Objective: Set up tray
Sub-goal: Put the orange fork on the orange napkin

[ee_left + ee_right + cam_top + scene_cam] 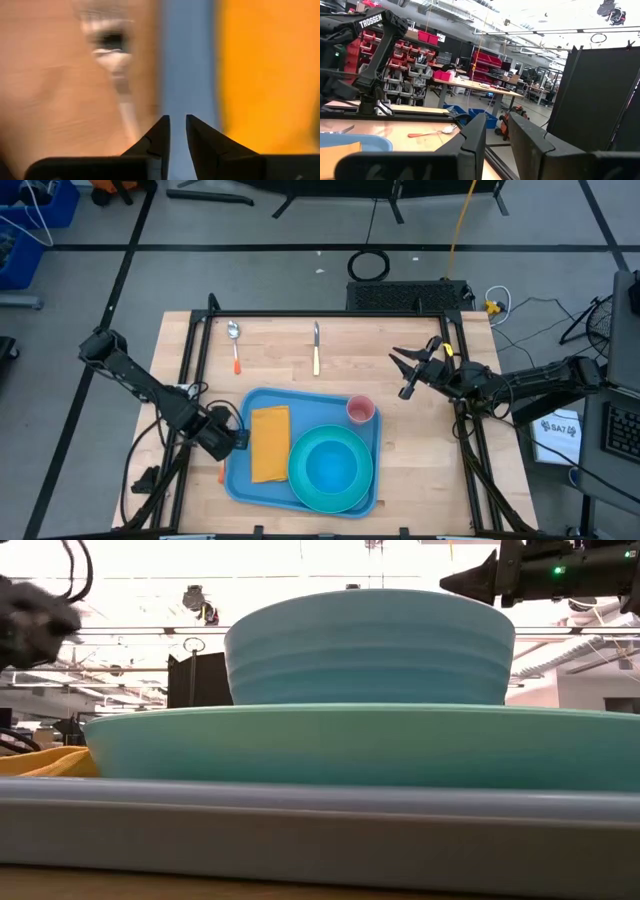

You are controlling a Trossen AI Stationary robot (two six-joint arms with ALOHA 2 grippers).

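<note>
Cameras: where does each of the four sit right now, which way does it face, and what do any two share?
High: above the table, looking straight down; large flat blue plastic tray, both arms.
Low: at table-top height, looking level across; the tray's rim, stacked turquoise bowl, an arm at top right.
Left wrist: at the tray's edge, beside the orange napkin; left gripper.
Right wrist: raised, facing the room; right gripper.
Shared: high and low both show the bowl.

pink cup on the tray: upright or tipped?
Upright. In the high view the pink cup shows its round open mouth facing up, standing on the tray beside the turquoise plate.
</note>
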